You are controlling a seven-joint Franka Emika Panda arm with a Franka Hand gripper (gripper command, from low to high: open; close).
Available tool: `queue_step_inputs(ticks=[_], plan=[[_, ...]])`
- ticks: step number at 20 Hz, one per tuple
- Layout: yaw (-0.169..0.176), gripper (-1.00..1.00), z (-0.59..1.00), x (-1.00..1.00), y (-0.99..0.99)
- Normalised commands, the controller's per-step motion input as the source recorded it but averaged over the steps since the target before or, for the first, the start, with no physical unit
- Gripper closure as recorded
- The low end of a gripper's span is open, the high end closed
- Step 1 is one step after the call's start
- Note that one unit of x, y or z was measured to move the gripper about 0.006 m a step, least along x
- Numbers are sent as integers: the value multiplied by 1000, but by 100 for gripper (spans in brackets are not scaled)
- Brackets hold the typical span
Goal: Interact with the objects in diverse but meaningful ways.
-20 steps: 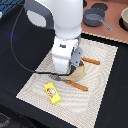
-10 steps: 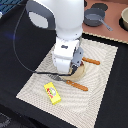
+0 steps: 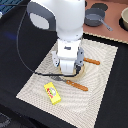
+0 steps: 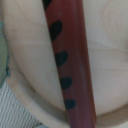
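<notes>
Wrist view pictures show no fingers of the pincer (image 3: 70,74), so it cannot be told if they are apart or together. Very close under it, a long dark red-brown sausage with black marks (image 4: 67,65) is seen lying across a pale round wooden dish (image 4: 112,60). In the exterior view the pincer is held low over that dish, on the pale woven mat (image 3: 102,90). Almost nothing has been moved in the last second; the arm has stayed low, but its hand has turned and shifted a little to the right. It is judged that a grab of the sausage is being made ready. A yellow rectangular packet with a red mark (image 3: 52,93) lies near, untouched.
</notes>
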Motion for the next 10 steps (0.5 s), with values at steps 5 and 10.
queue_step_inputs(ticks=[5,10], plan=[[0,100,0,263,-125],[0,100,-1,239,-99]])
